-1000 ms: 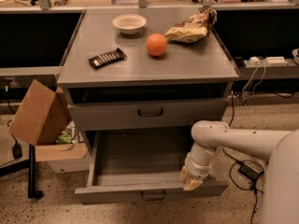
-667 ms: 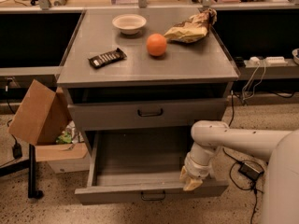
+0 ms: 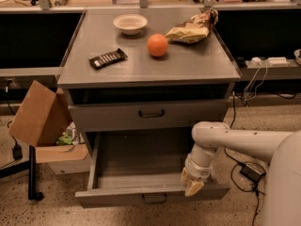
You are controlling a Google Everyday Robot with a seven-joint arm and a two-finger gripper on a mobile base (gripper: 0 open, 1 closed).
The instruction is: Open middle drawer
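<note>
Middle drawer (image 3: 113, 197) stands pulled well out of the cabinet, shallow grey tray bare, front panel low near the floor. Gripper (image 3: 193, 186) sits at the front lip, right of the loop handle (image 3: 154, 199), not on it; wide or narrow, I cannot tell from here. Arm (image 3: 244, 142) reaches in from the right, bent downward at the wrist. Upper drawer (image 3: 117, 117) juts out a little above it. Judgement: the opening looks nearly or fully done. If more travel is wanted, pull straight out along the slides; an off-centre hold there can skew the drawer and bind it, so keep force low and even. Watch for the stop, and don't yank. Any jolt may shake the table (image 3: 188, 69), where the orange (image 3: 157, 45) could roll; bowl (image 3: 130, 23) and bar (image 3: 108, 58) look safer. On letting go, lift clear of the lip before backing away.
</note>
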